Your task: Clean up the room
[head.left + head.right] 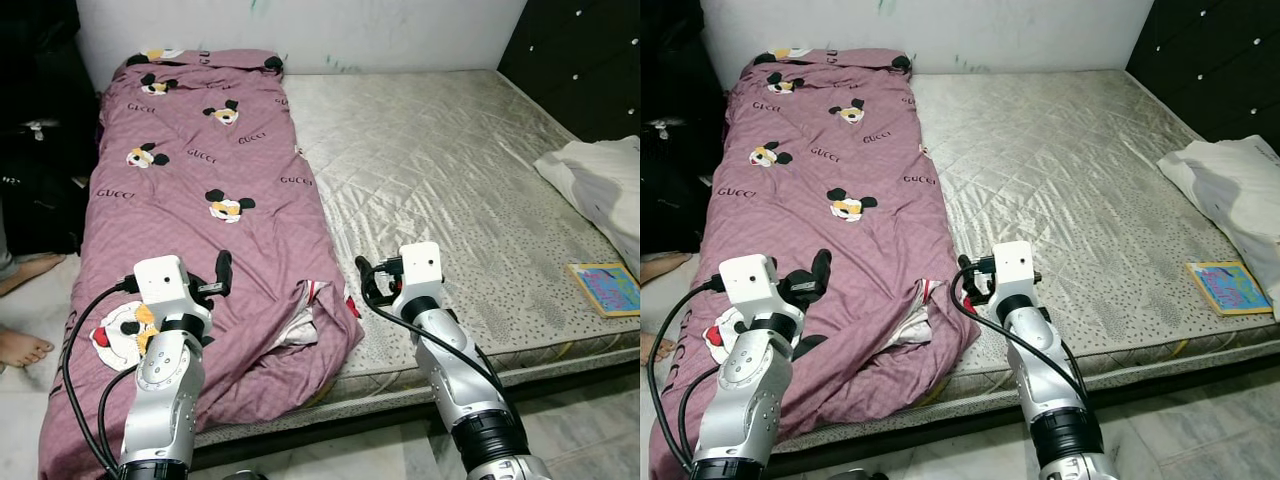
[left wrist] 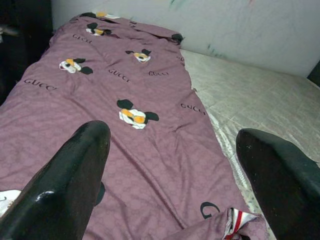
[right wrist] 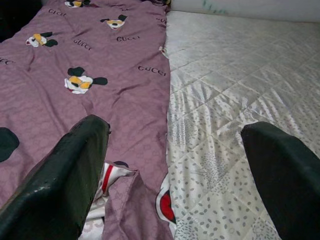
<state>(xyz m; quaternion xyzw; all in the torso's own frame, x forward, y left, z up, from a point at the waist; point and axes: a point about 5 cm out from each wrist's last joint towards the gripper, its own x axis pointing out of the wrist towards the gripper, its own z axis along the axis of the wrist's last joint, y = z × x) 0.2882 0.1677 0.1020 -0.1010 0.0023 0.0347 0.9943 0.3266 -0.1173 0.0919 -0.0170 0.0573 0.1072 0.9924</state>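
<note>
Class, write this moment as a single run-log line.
left gripper: open, over purple blanket | right gripper: open, at blanket's rumpled near edge | mattress: half bare | book: near corner

Bed w/ bare quilted silver-grey mattress (image 1: 440,170), head end against the dark headboard at right. Purple blanket (image 1: 200,200) w/ cartoon mouse prints & logo text lies along the robot's left half of mattress, from wall side to near edge; near corner is rumpled & hangs over the edge. White pillow (image 1: 600,185) sits at far right edge. Colourful book (image 1: 606,288) lies flat near right front corner, just beside pillow.
</note>
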